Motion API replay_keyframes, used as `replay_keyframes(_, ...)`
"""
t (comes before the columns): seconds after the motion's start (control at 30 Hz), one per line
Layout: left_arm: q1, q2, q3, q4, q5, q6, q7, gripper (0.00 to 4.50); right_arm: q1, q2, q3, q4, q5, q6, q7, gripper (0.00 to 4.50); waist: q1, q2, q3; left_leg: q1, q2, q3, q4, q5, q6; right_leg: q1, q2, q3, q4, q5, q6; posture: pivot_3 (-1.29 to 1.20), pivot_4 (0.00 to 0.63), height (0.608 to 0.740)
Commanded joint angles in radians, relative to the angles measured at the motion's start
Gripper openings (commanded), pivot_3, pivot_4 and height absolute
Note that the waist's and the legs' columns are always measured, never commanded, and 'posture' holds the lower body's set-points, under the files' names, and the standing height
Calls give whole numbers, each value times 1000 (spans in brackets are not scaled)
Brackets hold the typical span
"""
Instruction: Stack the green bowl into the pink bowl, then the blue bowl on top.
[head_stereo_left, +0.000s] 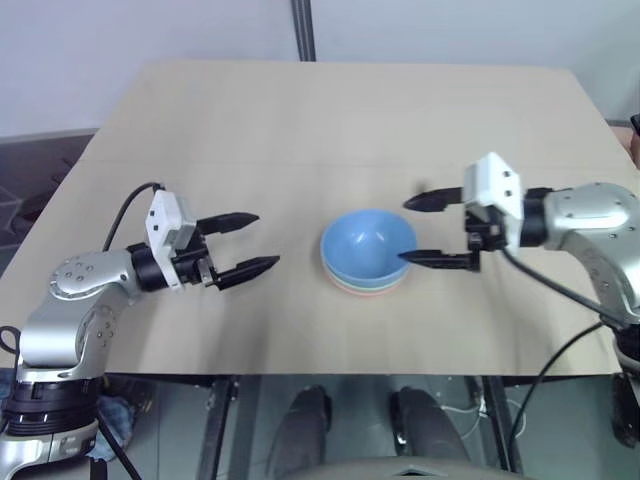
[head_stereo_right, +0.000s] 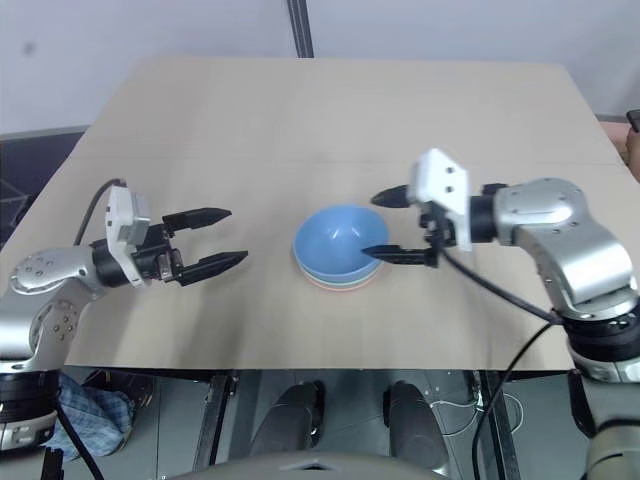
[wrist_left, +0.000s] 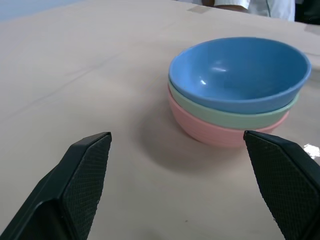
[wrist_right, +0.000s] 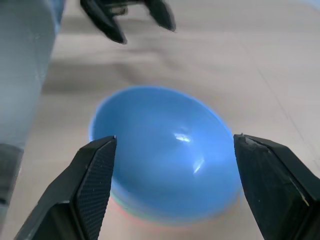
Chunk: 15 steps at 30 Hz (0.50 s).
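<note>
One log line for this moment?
stack: blue bowl on green bowl in pink bowl | left gripper open | right gripper open, beside stack

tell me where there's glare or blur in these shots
Left wrist view: sharp, small highlights inside the blue bowl, a bright glint on the table. Right wrist view: soft, the left gripper blurred, glare streaks in the bowl.

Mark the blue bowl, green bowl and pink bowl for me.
blue bowl (wrist_left: 240, 70), left wrist view, inner hollow.
green bowl (wrist_left: 230, 119), left wrist view, outer wall band under the blue rim.
pink bowl (wrist_left: 210, 134), left wrist view, lower outer wall.
</note>
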Motion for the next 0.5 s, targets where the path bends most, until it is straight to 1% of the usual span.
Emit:
replay_keyframes(0.03,18,3,57,-52,-20,30,58,4500,50,-38,-147,84,37,-86,26,3907,-1,0,0,0,0,0,0,0,0,0,0,0,0,0,0,0,150,740)
replay_keyframes(0.1,30,-9,70,-62,-27,30,75,4500,89,-45,-190,130,45,-133,41,3907,-1,0,0,1,1,0,0,0,0,0,1,0,1,0,0,0,150,740)
replay_keyframes(0.2,76,-25,79,-71,-11,-1,85,4500,175,-27,-243,203,29,-255,45,3907,-4,0,0,1,1,1,0,0,0,0,1,1,1,0,0,0,150,740)
replay_keyframes(0.4,148,-56,87,-105,-2,-38,105,4500,321,33,-279,234,42,-412,44,3907,-3,0,0,2,1,3,0,0,0,0,1,3,3,0,0,0,150,740)
replay_keyframes(0.5,173,-63,93,-122,-6,-45,108,4500,378,42,-279,250,33,-466,52,3907,-3,0,0,3,1,4,1,0,0,0,1,4,4,0,0,0,150,740)
